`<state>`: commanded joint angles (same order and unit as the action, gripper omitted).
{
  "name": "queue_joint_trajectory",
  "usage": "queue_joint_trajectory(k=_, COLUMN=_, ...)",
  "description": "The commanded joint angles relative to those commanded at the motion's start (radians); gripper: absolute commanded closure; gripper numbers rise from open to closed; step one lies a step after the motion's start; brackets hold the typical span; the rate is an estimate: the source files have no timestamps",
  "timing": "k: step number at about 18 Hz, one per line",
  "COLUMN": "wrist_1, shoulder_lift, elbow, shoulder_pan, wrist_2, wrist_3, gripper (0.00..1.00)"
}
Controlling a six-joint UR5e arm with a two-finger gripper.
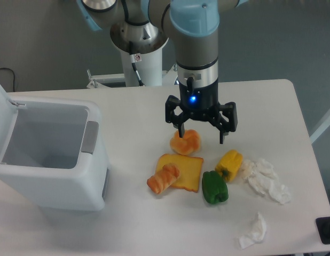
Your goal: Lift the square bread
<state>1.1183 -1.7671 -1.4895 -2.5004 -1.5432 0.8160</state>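
Item: my gripper (202, 133), fingers spread wide and holding nothing, hangs above the round orange bun (185, 142); square bread (182, 172) flat on the table (272, 106), twisted roll (163, 178) overlapping its left edge, green pepper (214, 187) just right.

A yellow-orange face with a darker orange-brown crust edge is shown by the square bread (183, 171), while an orange-brown twisted roll (163, 178) and a round orange bun (185, 142) are seen beside it at the centre of the frame. A glossy green pepper (214, 187) and a yellow pepper (229, 164) are seen right of centre, with white crumpled tissues (265, 179) further right on the white bench (154, 229). The gripper (202, 137) is coloured black with a small blue light, under a grey and pale blue arm (196, 37), and a white bin (50, 154) with grey latches is seen at the left.
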Motion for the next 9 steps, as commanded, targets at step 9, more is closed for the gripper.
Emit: queue_joint_trajectory(k=9, wrist_1=0.002, shoulder_lift=-0.002, elbow=-0.006, shoulder_pan=0.002, wrist_2=-0.009, wrist_3=0.015, gripper=0.0)
